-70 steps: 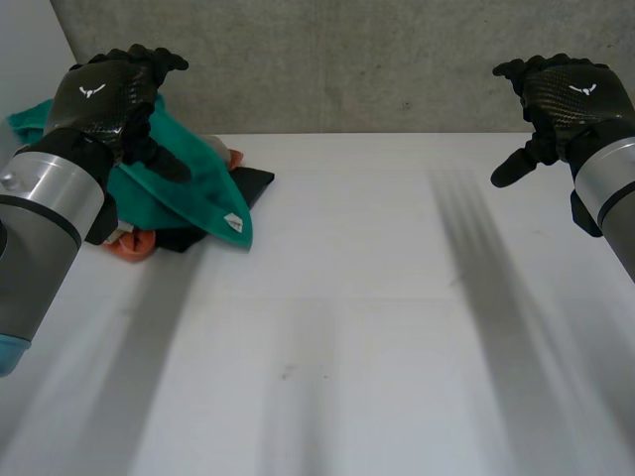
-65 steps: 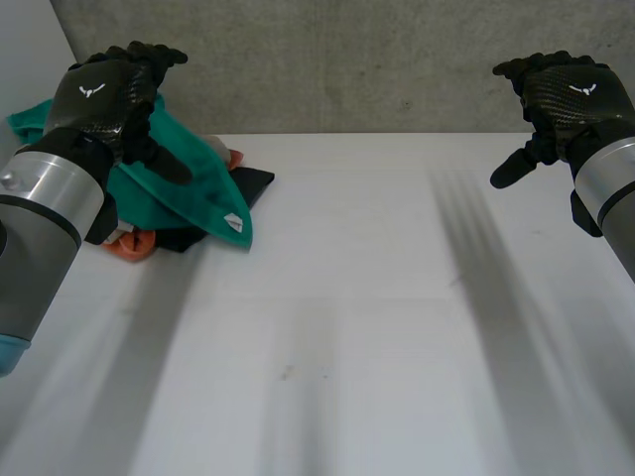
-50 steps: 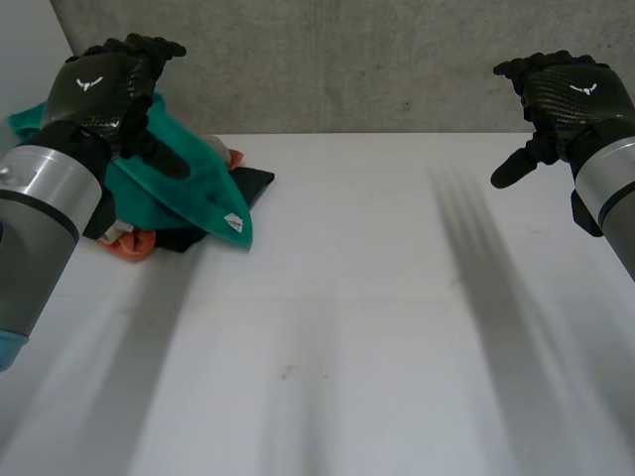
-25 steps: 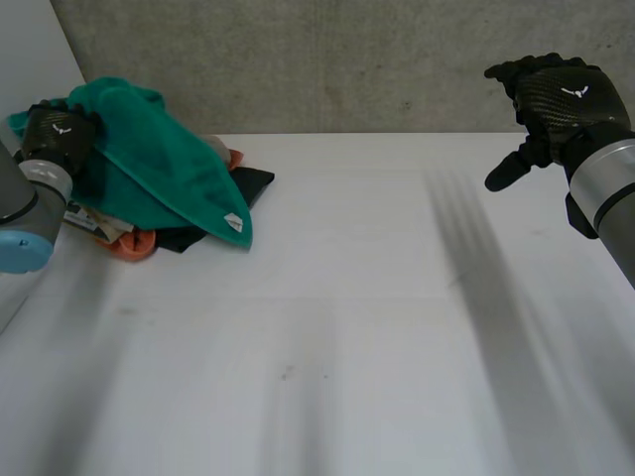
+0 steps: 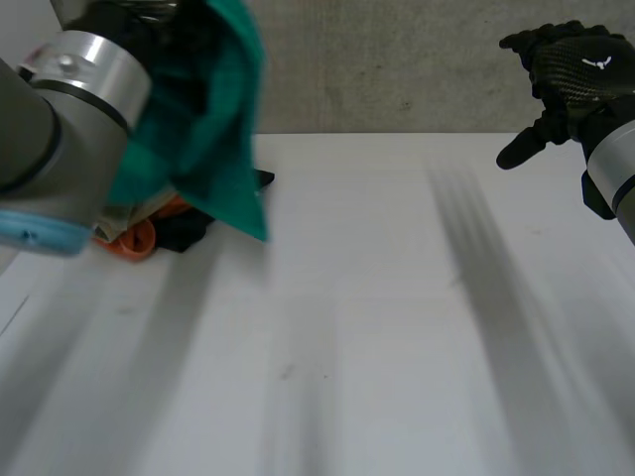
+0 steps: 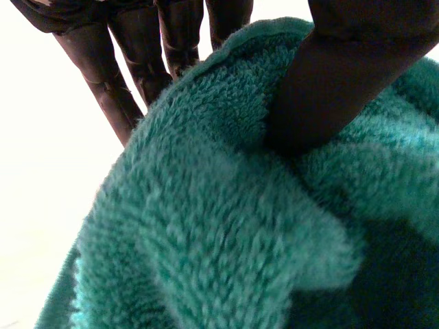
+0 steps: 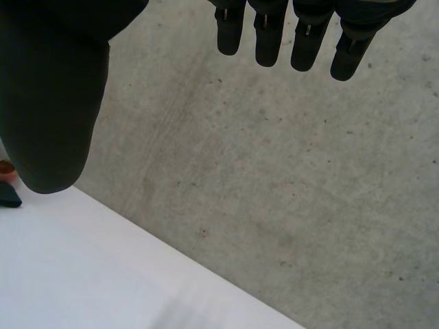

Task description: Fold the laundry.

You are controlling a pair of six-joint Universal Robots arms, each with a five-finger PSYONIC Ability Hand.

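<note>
At the left of the white table (image 5: 377, 327), the left hand (image 6: 343, 75) pinches a fluffy teal fleece cloth (image 5: 213, 129) between thumb and fingers and holds it hanging in the air. Just behind it, a crumpled orange garment (image 5: 139, 238) and a black one (image 5: 187, 228) lie piled on the table. Farther back on the right, the right hand (image 5: 575, 79) hovers before the grey concrete wall (image 5: 397, 59), fingers loosely extended, holding nothing.

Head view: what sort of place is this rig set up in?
Probably a lab or test cell, not a home: a bare white table, a raw concrete wall behind it, and one small laundry pile by the held-up green towel.
</note>
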